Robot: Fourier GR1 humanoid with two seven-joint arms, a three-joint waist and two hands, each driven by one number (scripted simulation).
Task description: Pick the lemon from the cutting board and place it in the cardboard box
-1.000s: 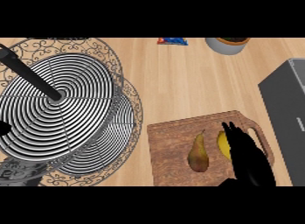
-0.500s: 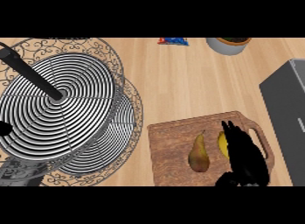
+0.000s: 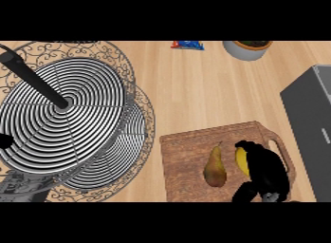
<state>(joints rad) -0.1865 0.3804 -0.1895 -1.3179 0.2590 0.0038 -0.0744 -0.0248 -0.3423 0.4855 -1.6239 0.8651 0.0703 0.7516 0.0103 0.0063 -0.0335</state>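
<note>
Head view, looking down on the pale wooden counter. We see the black right hand, entering from the lower edge over the right part of the brown wooden cutting board. Its fingers are curled down over the yellow, oval lemon, of which only a narrow strip shows along the hand's left side; we judge the fingers to be closing round the fruit, though the contact itself is hidden. The lemon thus lies directly beneath the hand, on the board, with its long axis running roughly away from the robot. Only a small part of the left hand shows, at the left edge.

Just left of the lemon, on the same board, lies a brownish-yellow pear, stalk end pointing away from the robot and close to the hand's fingers. We take it to be the nearest thing a lift could disturb.

The grey, box-shaped container stands at the view's right edge, just beside the board; if this is the box the task means, the carry is a short move to the right, over its near wall.

Further off: a large black-and-white striped wire stand at the left, a grey bowl and a small blue-and-red packet at the far edge. None lies between the hand and the container.
</note>
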